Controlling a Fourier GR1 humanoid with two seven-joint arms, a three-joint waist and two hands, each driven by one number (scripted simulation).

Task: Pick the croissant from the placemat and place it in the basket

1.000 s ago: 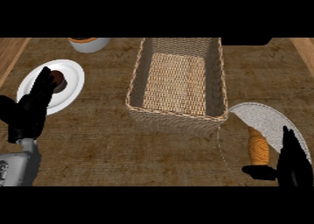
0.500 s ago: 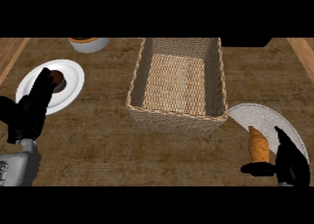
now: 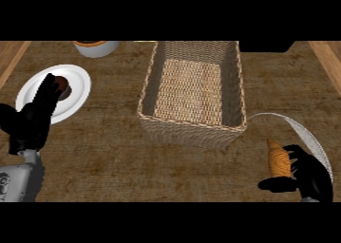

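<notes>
A golden-brown croissant (image 3: pixel 278 159) is held in front of a tipped-up round grey placemat (image 3: pixel 299 129) at the lower right. My right hand (image 3: pixel 308 176) is wrapped round its lower end, with curled fingers on the right side and the thumb below it at the left. The long wicker basket (image 3: pixel 192 88) stands in the middle, just up and left of the croissant, and holds nothing. At the left edge my left hand (image 3: pixel 30 119) rests open with fingers up, over the rim of a white plate (image 3: pixel 74 80).
The white plate at the left carries a small dark brown item (image 3: pixel 61 85). A cup with an orange inside (image 3: pixel 96 47) stands at the top left. Lighter wooden strips (image 3: pixel 331 61) run along both sides of the counter.
My right hand has moved slightly left and curled its fingers round the croissant's lower end. The left hand has stayed still.
</notes>
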